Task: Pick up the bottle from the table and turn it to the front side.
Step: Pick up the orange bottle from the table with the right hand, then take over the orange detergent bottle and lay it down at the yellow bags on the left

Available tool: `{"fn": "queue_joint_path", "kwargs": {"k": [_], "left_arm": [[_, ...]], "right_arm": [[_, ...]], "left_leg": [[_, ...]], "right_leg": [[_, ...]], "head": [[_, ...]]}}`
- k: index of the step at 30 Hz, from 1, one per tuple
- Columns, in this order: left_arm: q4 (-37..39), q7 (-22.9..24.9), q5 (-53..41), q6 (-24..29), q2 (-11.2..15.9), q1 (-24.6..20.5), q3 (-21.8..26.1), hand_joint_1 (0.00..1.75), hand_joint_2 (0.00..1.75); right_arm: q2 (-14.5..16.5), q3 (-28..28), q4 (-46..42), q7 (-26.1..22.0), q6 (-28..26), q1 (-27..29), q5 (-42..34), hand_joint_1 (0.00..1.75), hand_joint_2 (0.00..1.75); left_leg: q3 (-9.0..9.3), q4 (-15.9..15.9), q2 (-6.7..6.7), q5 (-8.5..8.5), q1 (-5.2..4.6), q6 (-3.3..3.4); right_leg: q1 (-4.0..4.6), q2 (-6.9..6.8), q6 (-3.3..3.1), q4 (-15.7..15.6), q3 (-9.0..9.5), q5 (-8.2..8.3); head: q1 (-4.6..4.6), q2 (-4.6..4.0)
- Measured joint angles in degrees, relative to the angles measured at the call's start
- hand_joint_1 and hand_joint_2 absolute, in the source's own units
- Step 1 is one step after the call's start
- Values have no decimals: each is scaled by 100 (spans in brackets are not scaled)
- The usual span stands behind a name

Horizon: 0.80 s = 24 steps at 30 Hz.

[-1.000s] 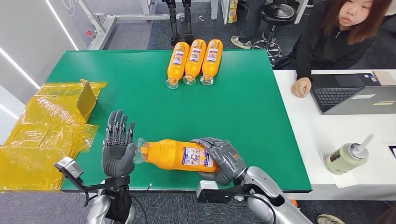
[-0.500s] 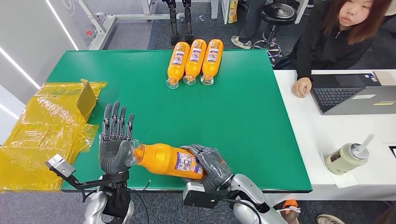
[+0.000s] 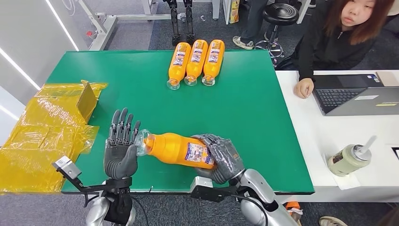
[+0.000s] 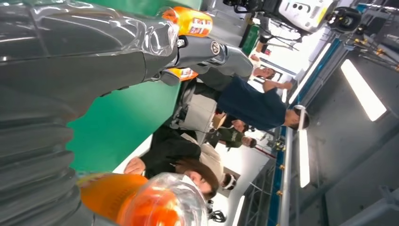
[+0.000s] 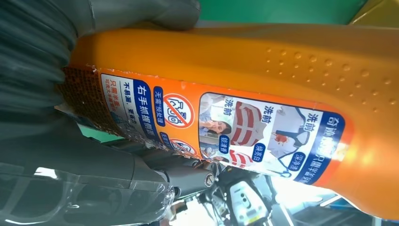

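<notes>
An orange bottle [image 3: 176, 148] with a printed label [image 5: 226, 125] lies sideways, lifted just above the near part of the green table [image 3: 254, 117]. My right hand [image 3: 223, 157] grips its base end, fingers wrapped over the label. The clear cap end [image 3: 142, 141] points at my left hand [image 3: 120, 146], which stands upright with fingers spread, its palm right beside the cap; whether they touch is unclear. The left wrist view has the cap [image 4: 162, 202] close up beside the left hand [image 4: 70, 52].
Three more orange bottles [image 3: 195, 61] lie side by side at the table's far edge. Yellow plastic wrap and a cardboard piece [image 3: 51, 127] cover the left end. A person [image 3: 339, 37] sits at a white desk [image 3: 348, 136] with a laptop [image 3: 357, 94] and a drink cup [image 3: 347, 159].
The right hand has shifted the bottle slightly back right and up after moving it left. The left hand has moved a little toward the cap, still spread.
</notes>
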Motion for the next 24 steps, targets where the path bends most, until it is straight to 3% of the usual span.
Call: {"fn": "queue_joint_path", "kwargs": {"k": [15,24], "left_arm": [[-27,0,-20,7,7,270,-20,0,175],[-302,140,-35,-197,2,383,-313,0,175]], "right_arm": [[-261,-414,-73,-158,-2,-78,45,174,175],[-101,-291,214,-436,-38,-206,-164,174,175]], "left_leg": [[0,0,1,0,0,0],[-3,-1,2,0,0,0]], "right_leg": [[0,0,0,0,0,0],[0,0,0,1,0,0]], "head": [[1,0],[0,0]]}}
